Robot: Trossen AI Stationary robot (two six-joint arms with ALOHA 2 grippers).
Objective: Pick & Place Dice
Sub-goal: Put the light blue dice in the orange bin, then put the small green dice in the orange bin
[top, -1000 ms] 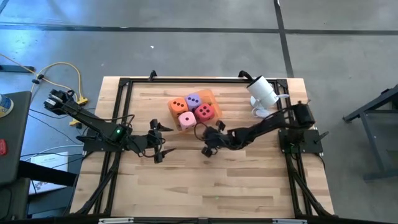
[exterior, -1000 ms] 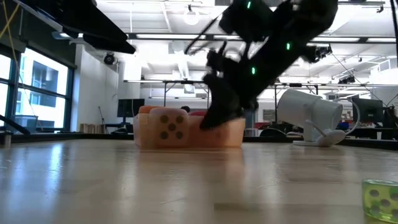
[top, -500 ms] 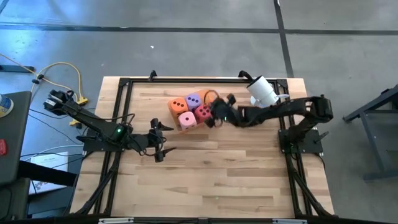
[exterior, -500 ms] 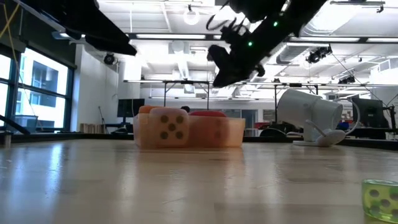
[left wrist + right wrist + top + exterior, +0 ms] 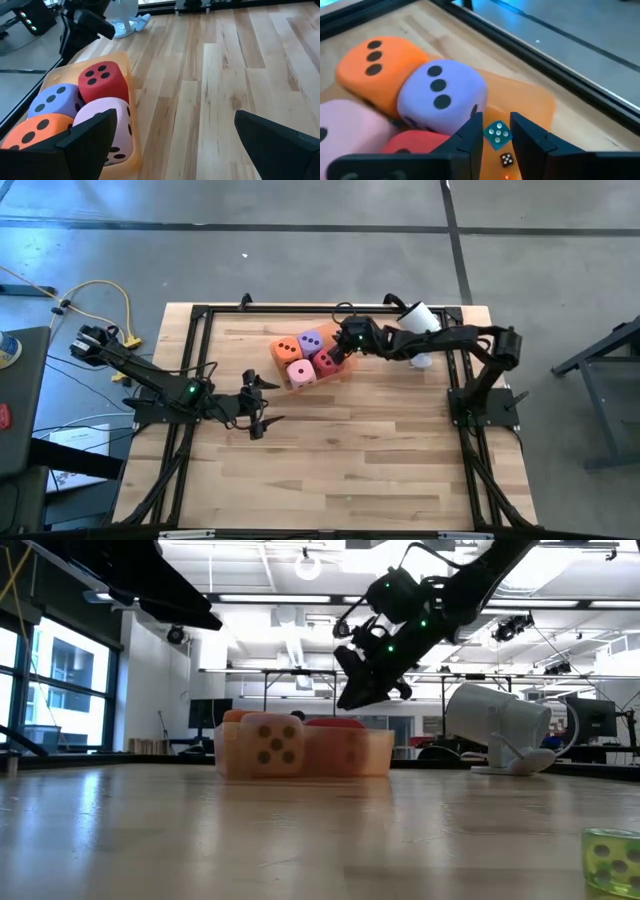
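Observation:
Four foam dice sit packed in a translucent orange tray (image 5: 344, 332) at the table's far middle: orange (image 5: 285, 348), purple (image 5: 311, 340), pink (image 5: 300, 371) and red (image 5: 327, 360). My right gripper (image 5: 341, 343) hovers over the tray's far right part, beside the purple die (image 5: 442, 92), shut on a small teal die (image 5: 497, 133). A tiny dark die (image 5: 506, 159) shows below it on the tray floor. My left gripper (image 5: 264, 406) is open and empty above the table, on the near left of the tray; its wrist view shows the pink die (image 5: 107, 125) and the red die (image 5: 102, 80) ahead. My right gripper pinches the small teal die by two opposite edges (image 5: 491, 135) between its two fingertips. The fingers slant down from the table's right side. The die is lifted clear, above the tray's bare floor (image 5: 530, 102).
A white camera-like device (image 5: 421, 325) stands at the far right, close to my right arm. A small green translucent die (image 5: 610, 860) lies on the table close to the low camera. Black frame rails (image 5: 200, 360) run along the table's edges. Bare wood lies across the near half.
My right gripper has risen from the table just near of the tray and gone toward the far edge, coming over the tray's far right part. The foam dice and the tray have stayed in place.

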